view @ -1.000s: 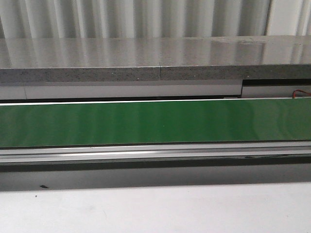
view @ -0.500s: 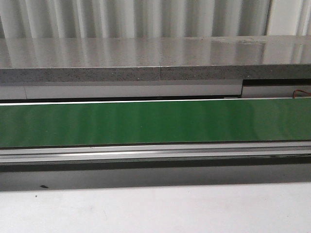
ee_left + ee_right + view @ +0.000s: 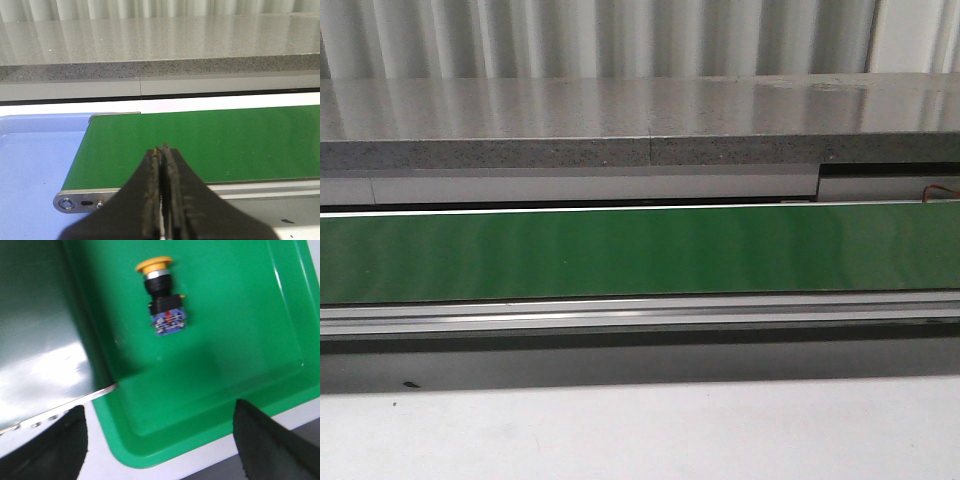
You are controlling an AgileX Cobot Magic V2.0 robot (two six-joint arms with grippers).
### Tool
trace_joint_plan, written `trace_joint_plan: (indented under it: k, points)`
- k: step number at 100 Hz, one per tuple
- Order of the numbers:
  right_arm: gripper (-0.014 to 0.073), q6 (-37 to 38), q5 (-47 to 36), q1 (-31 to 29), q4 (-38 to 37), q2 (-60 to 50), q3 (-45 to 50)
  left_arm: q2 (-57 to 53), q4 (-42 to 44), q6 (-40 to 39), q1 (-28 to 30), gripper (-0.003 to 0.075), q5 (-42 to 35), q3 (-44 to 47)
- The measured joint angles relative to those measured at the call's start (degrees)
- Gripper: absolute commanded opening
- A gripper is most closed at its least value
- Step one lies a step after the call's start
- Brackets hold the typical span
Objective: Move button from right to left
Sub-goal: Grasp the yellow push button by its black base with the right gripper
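The small push-button with a round yellow mushroom cap, black collar and blue-grey contact block is lying on its side on the floor of a shallow green plastic tray. It is sitting ahead of the right gripper, well apart from it and roughly in line with the gap between the two dark fingertips, touching neither. That gripper is standing wide open and holding nothing, its fingertips hanging over the near rim of the tray. The button's yellow cap is pointing away from the gripper and the contact block is facing toward it. Beside the tray, off the gripper's one side, a dark green conveyor belt with a metal end rail is running just next to the tray wall.

The left gripper is pressing its two black fingers together with only a thin slit between them, gripping nothing. Ahead of it the same green belt is stretching across, and a pale blue tray is lying off to one side of the gripper at the belt's end. Beyond the belt a speckled grey stone surface is spanning the view.

In the front view the green belt and the grey stone surface are showing, with neither gripper nor the button in sight.
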Motion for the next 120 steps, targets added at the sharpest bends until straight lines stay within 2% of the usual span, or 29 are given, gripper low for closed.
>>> trace_joint_plan:
  k: [15,55,92,99,120]
  points:
    - [0.0591,-0.7,-0.5,-2.6,-0.1,6.6,-2.3,0.0,0.0,0.0,0.0,-0.0021,0.0,0.0]
    - [0.0591,-3.0,-1.8,-2.7,-0.2,23.1,-8.8,0.0,0.0,0.0,0.0,-0.0021,0.0,0.0]
    - [0.0587,-3.2,-2.1,-2.7,-0.3,33.1,-14.4,0.0,0.0,0.0,0.0,-0.0021,0.0,0.0]
    - [0.0533,-3.2,-2.1,-2.7,-0.3,33.8,-14.8,0.0,0.0,0.0,0.0,-0.0021,0.0,0.0]
    - [0.0218,-3.2,-1.7,-2.7,-0.3,34.3,-14.9,0.0,0.0,0.0,0.0,-0.0021,0.0,0.0]
